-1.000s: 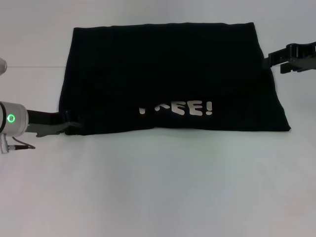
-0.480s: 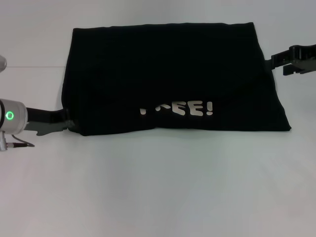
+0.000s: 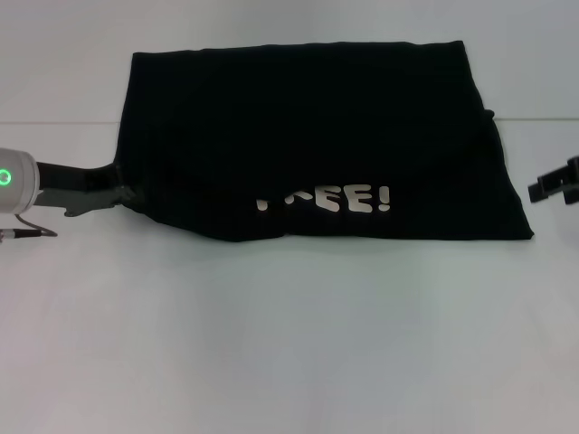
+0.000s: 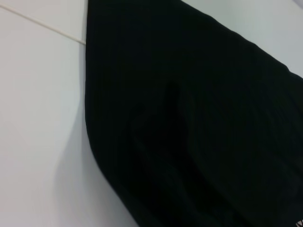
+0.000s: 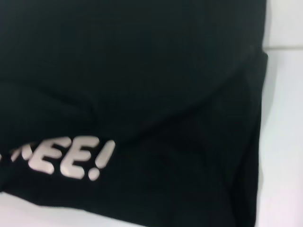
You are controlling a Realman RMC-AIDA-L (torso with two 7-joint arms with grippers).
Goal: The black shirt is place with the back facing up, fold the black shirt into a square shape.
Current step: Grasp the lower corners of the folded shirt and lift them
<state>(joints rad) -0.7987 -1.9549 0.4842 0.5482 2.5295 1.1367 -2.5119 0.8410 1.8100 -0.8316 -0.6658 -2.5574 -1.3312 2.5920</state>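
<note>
While the black shirt (image 3: 317,145) lies flat mid-counter (image 3: 289,344), long axis left-to-right, I see my left end effector (image 3: 122,192) touching its near-left corner, grip unclear; my right end effector (image 3: 554,185) moves just beside the right edge, holding nothing, opening unclear.

The white lettering (image 3: 326,199) on the black shirt (image 3: 308,136) is partly hidden by a fold at its 9 o'clock end. The left gripper (image 3: 122,192) has its fingertips lost against the black cloth. The right gripper (image 3: 556,185), at the shirt's 3 o'clock, is cut off by the frame edge.
</note>
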